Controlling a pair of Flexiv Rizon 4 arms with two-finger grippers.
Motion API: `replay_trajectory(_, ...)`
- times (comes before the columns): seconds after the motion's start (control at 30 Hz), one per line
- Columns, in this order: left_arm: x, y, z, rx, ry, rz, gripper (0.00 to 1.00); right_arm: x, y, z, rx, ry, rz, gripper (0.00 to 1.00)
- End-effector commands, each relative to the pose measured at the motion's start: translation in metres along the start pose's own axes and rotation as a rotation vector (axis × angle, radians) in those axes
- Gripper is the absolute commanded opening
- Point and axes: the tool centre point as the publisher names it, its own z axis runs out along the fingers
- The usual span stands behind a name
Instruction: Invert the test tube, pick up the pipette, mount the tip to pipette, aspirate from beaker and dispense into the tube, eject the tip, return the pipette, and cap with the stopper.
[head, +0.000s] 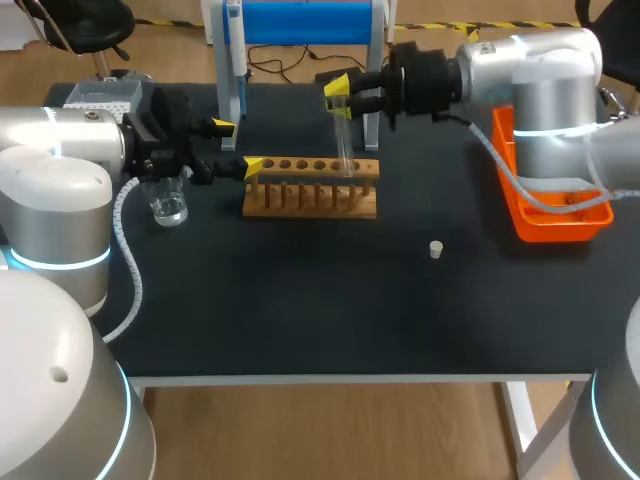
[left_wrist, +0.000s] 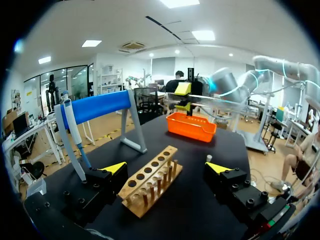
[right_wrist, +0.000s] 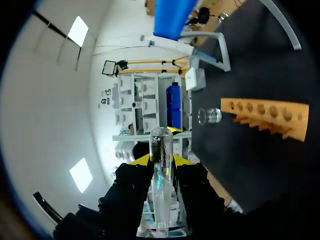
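My right gripper (head: 340, 92) is shut on a clear test tube (head: 345, 145), which hangs over the right end of the wooden rack (head: 311, 187). In the right wrist view the tube (right_wrist: 161, 172) sits clamped between the yellow-tipped fingers (right_wrist: 141, 160), its rounded end pointing out ahead. My left gripper (head: 238, 146) stands open at the rack's left end, holding nothing; the rack (left_wrist: 150, 182) lies between and ahead of its fingers. A glass beaker (head: 169, 207) stands under the left arm. The pipette (head: 233, 40) hangs on the blue stand (head: 300, 22). A small white stopper (head: 436, 249) lies on the table.
An orange tray (head: 550, 215) sits at the right side of the table under my right arm. A tip box (head: 100, 95) stands at the far left corner. The black table surface (head: 320, 300) stretches in front of the rack.
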Motion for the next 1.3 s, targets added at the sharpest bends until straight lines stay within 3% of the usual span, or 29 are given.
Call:
replay_trajectory(0.03, 0.001, 0.001, 0.000, 0.004, -0.002, 0.000, 1.00, -0.007, 0.008, -0.001, 0.097, 0.046, 0.127, 0.00)
replay_trajectory(0.53, 0.001, 0.001, 0.000, 0.004, -0.002, 0.000, 1.00, -0.008, 0.004, -0.006, 0.072, 0.120, -0.003, 0.00)
replay_trajectory(1.3, 0.001, 0.001, 0.000, 0.004, -0.002, 0.000, 1.00, -0.004, -0.003, -0.007, 0.026, 0.093, -0.065, 0.00)
